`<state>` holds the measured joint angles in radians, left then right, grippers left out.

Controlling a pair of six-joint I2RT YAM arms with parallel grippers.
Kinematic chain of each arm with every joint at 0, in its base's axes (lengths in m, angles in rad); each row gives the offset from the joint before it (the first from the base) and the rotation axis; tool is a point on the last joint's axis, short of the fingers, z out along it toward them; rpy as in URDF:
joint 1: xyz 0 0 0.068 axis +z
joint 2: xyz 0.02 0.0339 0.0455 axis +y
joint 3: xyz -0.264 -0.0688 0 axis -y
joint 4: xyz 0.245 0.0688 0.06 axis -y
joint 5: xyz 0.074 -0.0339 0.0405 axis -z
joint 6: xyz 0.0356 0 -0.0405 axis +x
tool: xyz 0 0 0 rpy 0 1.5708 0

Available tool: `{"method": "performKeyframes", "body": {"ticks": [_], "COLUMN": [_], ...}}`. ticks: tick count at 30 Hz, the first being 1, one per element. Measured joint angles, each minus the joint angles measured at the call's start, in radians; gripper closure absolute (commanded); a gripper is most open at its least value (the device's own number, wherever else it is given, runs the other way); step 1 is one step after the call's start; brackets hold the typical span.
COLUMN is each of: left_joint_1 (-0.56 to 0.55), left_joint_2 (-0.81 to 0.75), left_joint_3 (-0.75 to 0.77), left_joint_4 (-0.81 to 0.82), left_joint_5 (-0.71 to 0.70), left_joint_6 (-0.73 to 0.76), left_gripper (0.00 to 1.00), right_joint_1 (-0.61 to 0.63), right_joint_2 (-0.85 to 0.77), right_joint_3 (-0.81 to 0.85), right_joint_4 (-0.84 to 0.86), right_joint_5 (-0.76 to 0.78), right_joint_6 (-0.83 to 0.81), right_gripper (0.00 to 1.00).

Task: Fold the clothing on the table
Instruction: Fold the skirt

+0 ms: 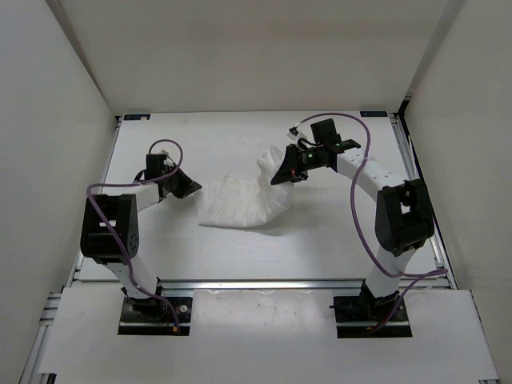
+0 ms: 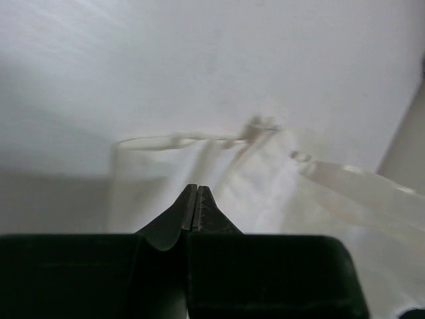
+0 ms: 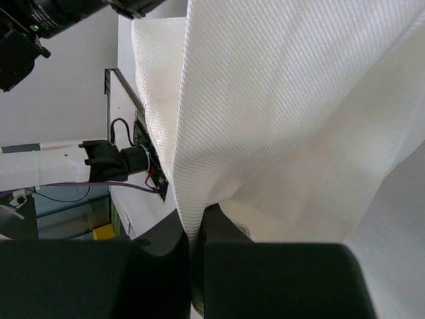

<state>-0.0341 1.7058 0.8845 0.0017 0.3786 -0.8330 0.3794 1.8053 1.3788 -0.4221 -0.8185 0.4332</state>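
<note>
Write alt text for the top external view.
A thin white fabric garment lies bunched on a matte white table, its right end lifted by the right gripper. The left gripper sits at its left edge.

Top view: looked steeply down from high behind the clothing point(image 1: 240, 204), taking in the whole table point(image 1: 336, 240). Left wrist: skimmed low across the clothing from just beside its left edge. Right wrist: pressed close against its lifted end. Shared throughout: the clothing.
</note>
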Motion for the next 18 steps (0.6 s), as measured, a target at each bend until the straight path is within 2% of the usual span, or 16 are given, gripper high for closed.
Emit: {"method": "performKeyframes", "body": {"ticks": [6, 18], "left_joint_1": [0.015, -0.119], "left_joint_2": [-0.033, -0.066], "left_joint_3": [-0.101, -0.163], "left_joint_4": [-0.100, -0.026], "left_joint_5": [-0.092, -0.115], "left_joint_6": [0.077, 0.071], "left_gripper": [0.96, 0.96], "right_joint_1": [0.013, 0.100], "right_joint_2": [0.002, 0.130], "right_joint_3": [0.035, 0.242], "right_joint_4": [-0.018, -0.049], "right_joint_5": [0.000, 0.005], "right_joint_6": [0.000, 0.000], "right_gripper": [1.00, 1.00]}}
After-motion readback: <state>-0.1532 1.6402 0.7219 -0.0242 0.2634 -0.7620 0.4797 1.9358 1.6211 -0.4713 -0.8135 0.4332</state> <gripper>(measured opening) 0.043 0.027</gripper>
